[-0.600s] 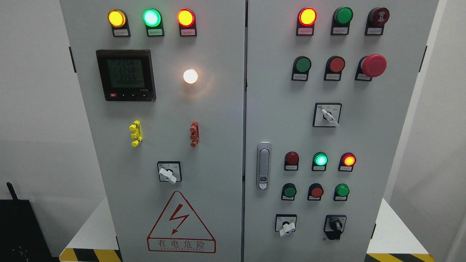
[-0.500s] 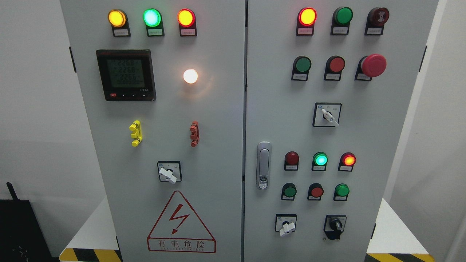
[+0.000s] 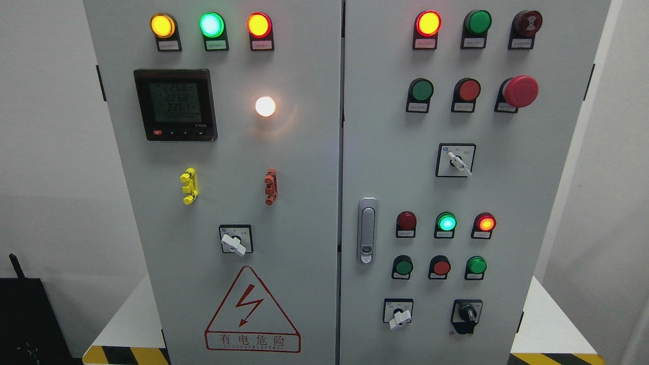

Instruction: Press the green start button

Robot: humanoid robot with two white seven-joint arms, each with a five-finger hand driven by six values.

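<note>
On the left door of the grey cabinet [image 3: 284,213] nothing looks pressable: three lit lamps along the top, a digital meter [image 3: 175,104], a white lamp, a yellow clip and a red one, a rotary switch [image 3: 235,240] and the hazard triangle [image 3: 252,313].

The right door carries the buttons. Several are green and the labels under them are too small to read, so which one is "start" cannot be told for sure. The likeliest is the green button [image 3: 421,90] in the second row, just left of a red button [image 3: 468,90] and the big red mushroom stop [image 3: 520,91] — a usual start-stop pairing, though that is a guess. Other green caps sit at the top row [image 3: 479,22] and in the lower cluster [image 3: 404,265] and [image 3: 476,265].

A button of this kind is a stiff, smooth plastic cap on a spring, fixed in the panel. It wants no grasp — one fingertip square on the middle of the cap. Its axis runs straight out of the door toward the camera, so the push should go straight in along that line; an off-centre touch may slide off.

Neither hand is in view, so the state of the fingers cannot be told.
</note>
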